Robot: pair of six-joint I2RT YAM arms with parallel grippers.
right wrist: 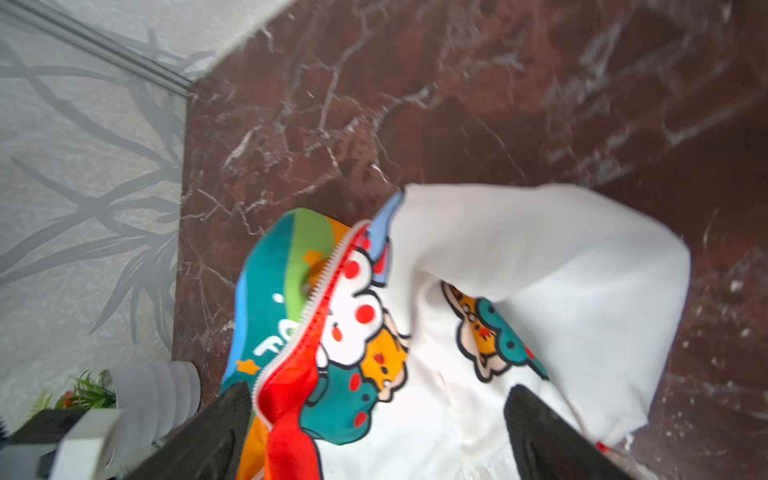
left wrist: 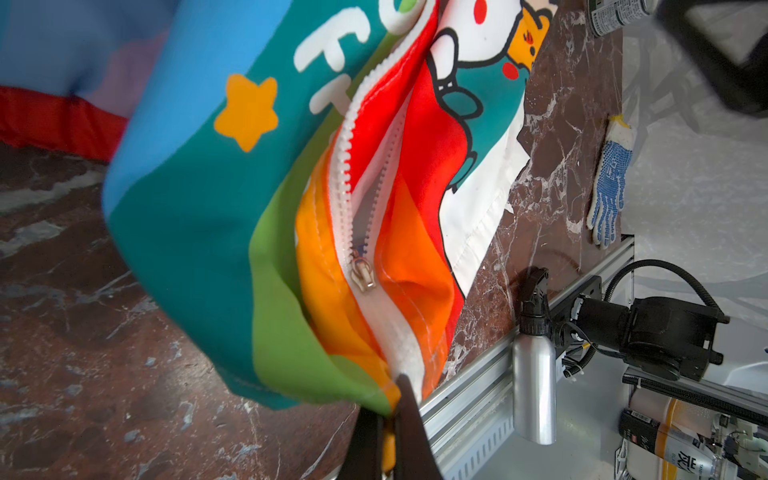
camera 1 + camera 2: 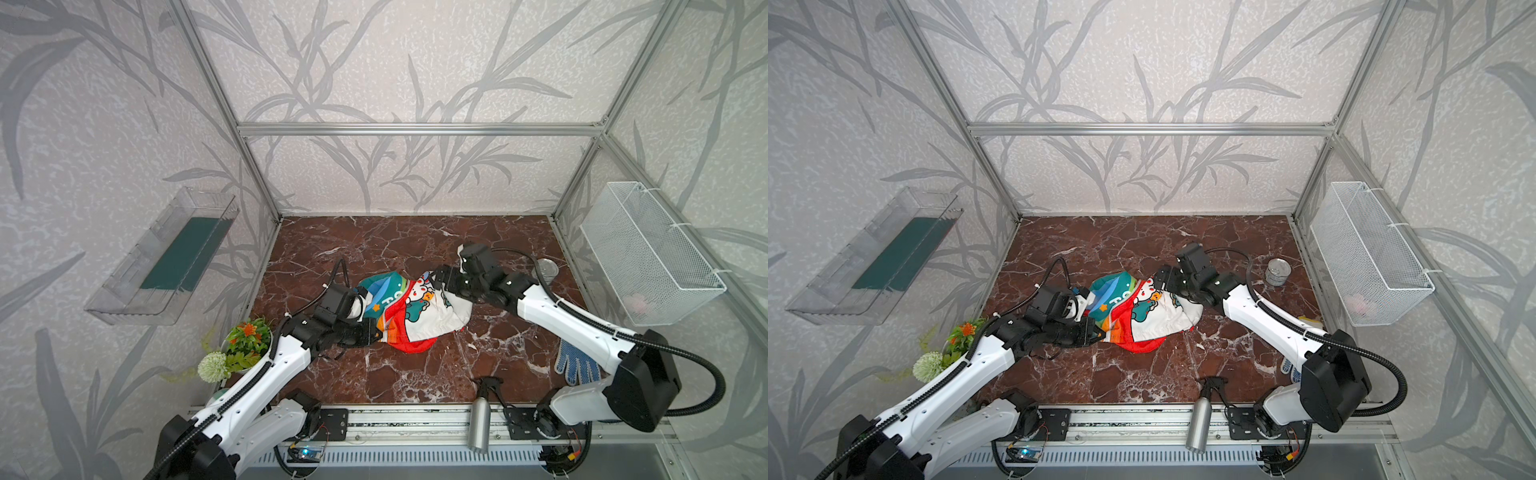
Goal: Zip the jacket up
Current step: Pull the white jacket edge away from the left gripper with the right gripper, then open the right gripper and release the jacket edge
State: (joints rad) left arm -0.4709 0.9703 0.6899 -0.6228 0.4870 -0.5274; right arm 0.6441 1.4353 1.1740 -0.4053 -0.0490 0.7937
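Where the brown desk (image 3: 374,249) meets the metal rail at the front, a silver spray bottle (image 3: 480,419) lies with its black top on the desk. Close by on the right lies a white glove (image 3: 575,365) with blue dots, partly under the right arm. On the left stands a pot of green plants (image 3: 245,340) with an orange flower. A bit farther in, the left gripper (image 3: 376,332) is squeezed tight on the bottom edge of the jacket (image 3: 415,316), right at the low end of the zipper. The jacket lies bunched up in the middle of the desk, between the two grippers. Its rainbow side is toward the left arm and its white side with cartoon animals is toward the right arm. Seen from the left wrist, the little metal zipper pull (image 2: 363,274) sits close to the pinched edge. The teeth are joined between the pull and the gripper and apart past it. At the far end of the jacket the right gripper (image 3: 440,282) is spread wide, with cloth between its fingers, and it pinches nothing. Farther back on the right stands a small tin can (image 3: 1277,272). On the walls hang a clear tray (image 3: 162,257) on the left and a white wire basket (image 3: 648,253) on the right.
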